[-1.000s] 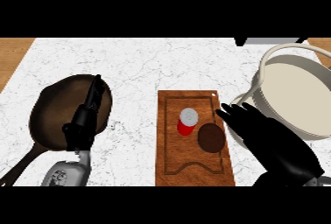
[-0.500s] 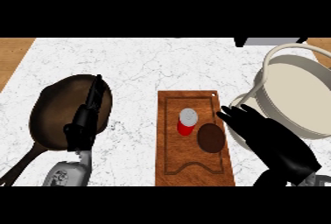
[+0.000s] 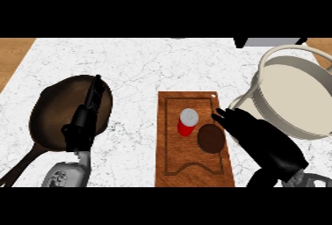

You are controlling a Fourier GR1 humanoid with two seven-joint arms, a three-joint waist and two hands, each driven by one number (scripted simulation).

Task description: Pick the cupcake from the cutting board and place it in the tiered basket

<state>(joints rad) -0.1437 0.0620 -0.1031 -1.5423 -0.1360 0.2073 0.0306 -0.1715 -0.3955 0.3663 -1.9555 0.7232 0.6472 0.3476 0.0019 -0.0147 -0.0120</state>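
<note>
The cupcake (image 3: 186, 123), red-wrapped with a white top, stands near the middle of the wooden cutting board (image 3: 170, 167). A flat brown round thing (image 3: 211, 138) lies just right of it on the board. My right hand (image 3: 259, 137) reaches in from the lower right with straight, open fingers. Its fingertips (image 3: 220, 115) are over the board's right edge, beside the brown round thing and a little short of the cupcake. The white tiered basket (image 3: 290, 97) fills the right side. My left hand (image 3: 83, 123) rests open over the pan at the left.
A dark brown frying pan (image 3: 58, 112) lies left of the board, its handle running to the lower left. The basket's rim stands close behind my right hand. White marble counter (image 3: 142, 66) spreads between pan and board, with a wood strip at the far left.
My right hand has edged slightly left, its fingertips now nearer the cupcake. The cupcake, the board and my left hand have not moved.
</note>
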